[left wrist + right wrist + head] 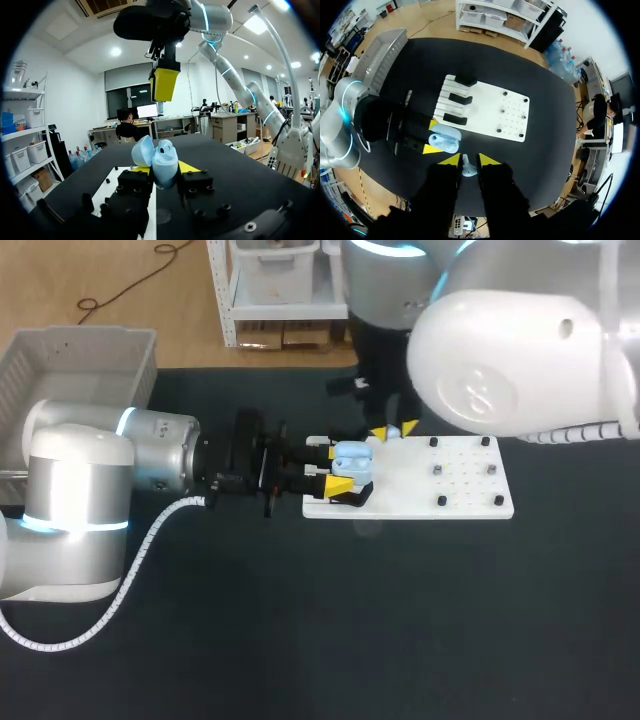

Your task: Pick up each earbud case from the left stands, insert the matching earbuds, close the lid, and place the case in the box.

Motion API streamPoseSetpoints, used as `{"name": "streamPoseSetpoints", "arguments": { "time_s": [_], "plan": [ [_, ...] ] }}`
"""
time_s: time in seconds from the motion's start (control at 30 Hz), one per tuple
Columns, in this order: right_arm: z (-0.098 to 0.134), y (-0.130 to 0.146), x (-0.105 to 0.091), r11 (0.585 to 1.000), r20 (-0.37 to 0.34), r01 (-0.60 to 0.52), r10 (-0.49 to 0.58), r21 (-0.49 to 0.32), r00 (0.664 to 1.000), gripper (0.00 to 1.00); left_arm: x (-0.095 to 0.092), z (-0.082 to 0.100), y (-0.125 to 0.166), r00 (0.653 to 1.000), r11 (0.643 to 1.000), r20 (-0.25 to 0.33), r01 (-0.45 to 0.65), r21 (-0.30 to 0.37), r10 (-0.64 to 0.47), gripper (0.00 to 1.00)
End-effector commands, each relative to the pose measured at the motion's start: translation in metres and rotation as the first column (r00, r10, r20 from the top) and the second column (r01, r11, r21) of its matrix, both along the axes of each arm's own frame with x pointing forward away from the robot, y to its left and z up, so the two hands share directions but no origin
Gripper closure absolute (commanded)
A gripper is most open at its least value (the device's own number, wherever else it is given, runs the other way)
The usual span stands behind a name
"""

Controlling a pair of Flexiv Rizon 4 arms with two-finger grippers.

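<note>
My left gripper (335, 465) is shut on a light blue earbud case (351, 460), held over the left end of the white board (460, 490). In the left wrist view the case (161, 162) sits between the yellow fingertips with its lid (142, 150) swung open. My right gripper (469, 160) is shut on a small pale earbud (467, 169) and hangs just above and beyond the case (445, 140). The left wrist view shows the right gripper (164, 82) overhead. Three black stands (460, 99) line the board's left edge.
A grey basket (80, 350) stands at the table's back left corner. Small black and grey pegs (437, 472) stick up on the right half of the white board. Dark tabletop (350, 620) stretches in front of the board.
</note>
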State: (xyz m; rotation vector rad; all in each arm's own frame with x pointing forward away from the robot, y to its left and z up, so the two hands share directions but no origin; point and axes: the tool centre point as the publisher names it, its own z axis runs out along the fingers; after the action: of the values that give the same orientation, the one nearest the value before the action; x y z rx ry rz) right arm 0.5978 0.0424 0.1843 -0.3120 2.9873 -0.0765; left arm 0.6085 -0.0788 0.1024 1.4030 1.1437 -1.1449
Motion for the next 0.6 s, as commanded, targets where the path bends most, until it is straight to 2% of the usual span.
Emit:
{"name": "streamPoseSetpoints", "arguments": {
  "time_s": [0.03,0.3,0.6],
  "plan": [
    [0.001,0.014,0.005,1.000,-0.009,-0.022,0.022,-0.001,1.000,1.00,0.001,-0.001,0.000,1.000,1.000,0.000,0.002,0.000,-0.002,1.00],
    [-0.006,0.035,0.008,0.997,-0.031,-0.073,0.074,0.010,0.997,1.00,0.001,-0.001,0.000,1.000,1.000,0.000,0.002,0.000,-0.002,1.00],
    [-0.009,0.035,0.007,0.997,-0.048,-0.075,0.076,0.019,0.996,1.00,0.001,-0.001,0.000,1.000,1.000,0.000,0.002,0.000,-0.002,1.00]
  ]
}}
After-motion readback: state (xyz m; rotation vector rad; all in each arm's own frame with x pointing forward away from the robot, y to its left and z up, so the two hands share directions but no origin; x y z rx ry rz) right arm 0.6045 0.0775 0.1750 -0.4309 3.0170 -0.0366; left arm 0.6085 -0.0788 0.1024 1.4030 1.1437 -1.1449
